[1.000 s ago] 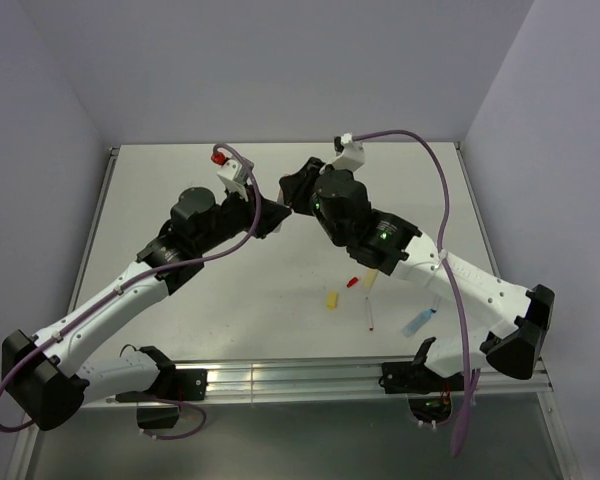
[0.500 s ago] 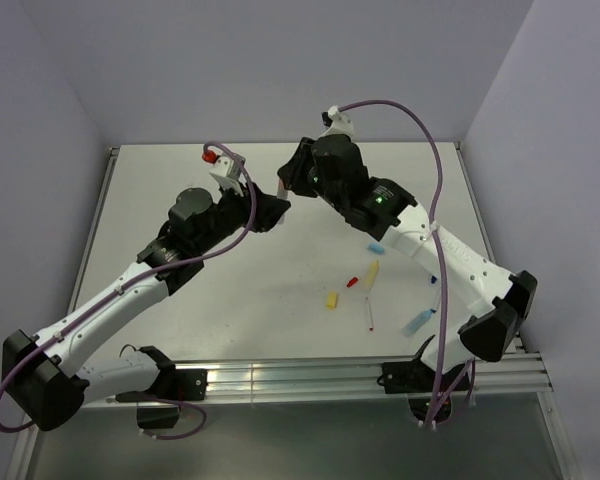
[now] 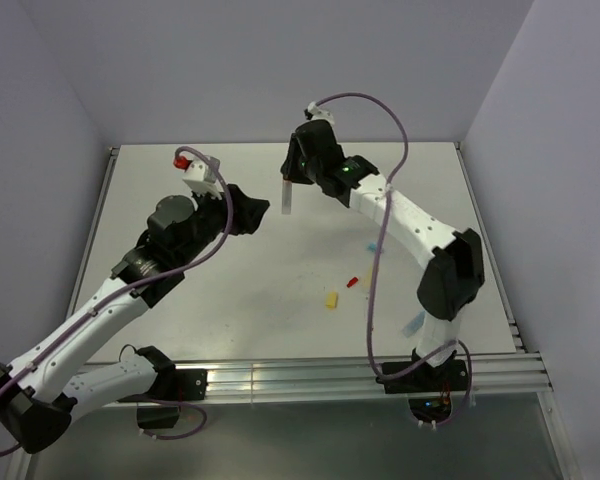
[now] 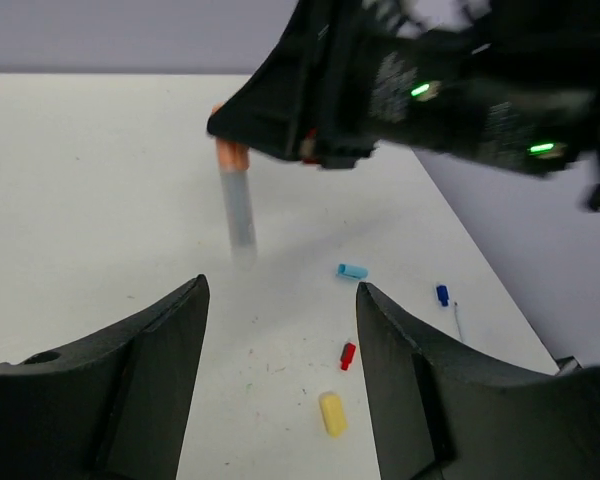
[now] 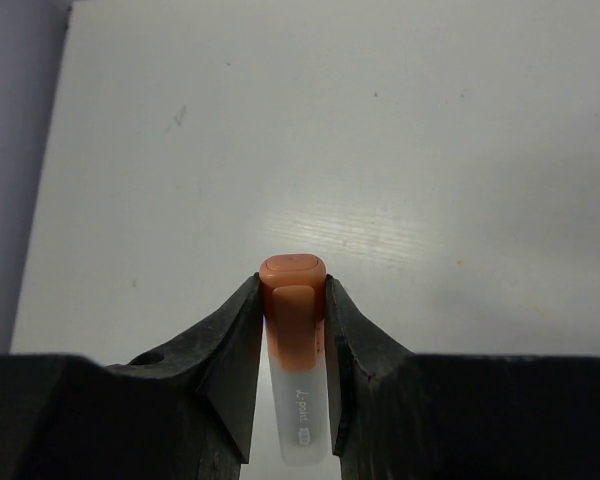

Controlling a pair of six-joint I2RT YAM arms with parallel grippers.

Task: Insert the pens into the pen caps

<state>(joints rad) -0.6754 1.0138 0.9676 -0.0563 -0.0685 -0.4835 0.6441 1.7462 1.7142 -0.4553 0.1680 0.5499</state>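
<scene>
Clamping the orange cap (image 5: 292,288) end of a white pen (image 5: 302,425), my R fingers (image 5: 230,345) are closed against both sides of it. The cap is seated on the pen. R gripper (image 5: 292,300) holds the pen clear of the table (image 3: 250,290), cap uppermost, body hanging down, approx. upright w/ a slight tilt. My L fingers (image 4: 150,375) stand spread apart w/ nothing between them. L gripper (image 4: 282,292) hovers near the held pen, facing it, not touching it. Further out, loose items lie flat on the table, each apart from the others exc. as noted. The light-blue cap (image 4: 352,271) is nearest the held pen. The dark-blue cap (image 4: 442,294) has a thin pen (image 4: 458,322) just beside it; pen colour not clear. The red cap (image 4: 348,354) and yellow cap (image 4: 331,413) lie closer to the L gripper. A light-blue pen (image 3: 413,322) lies toward the near table edge, partly hidden by the R arm (image 3: 420,225). Remaining pens: cannot tell.
</scene>
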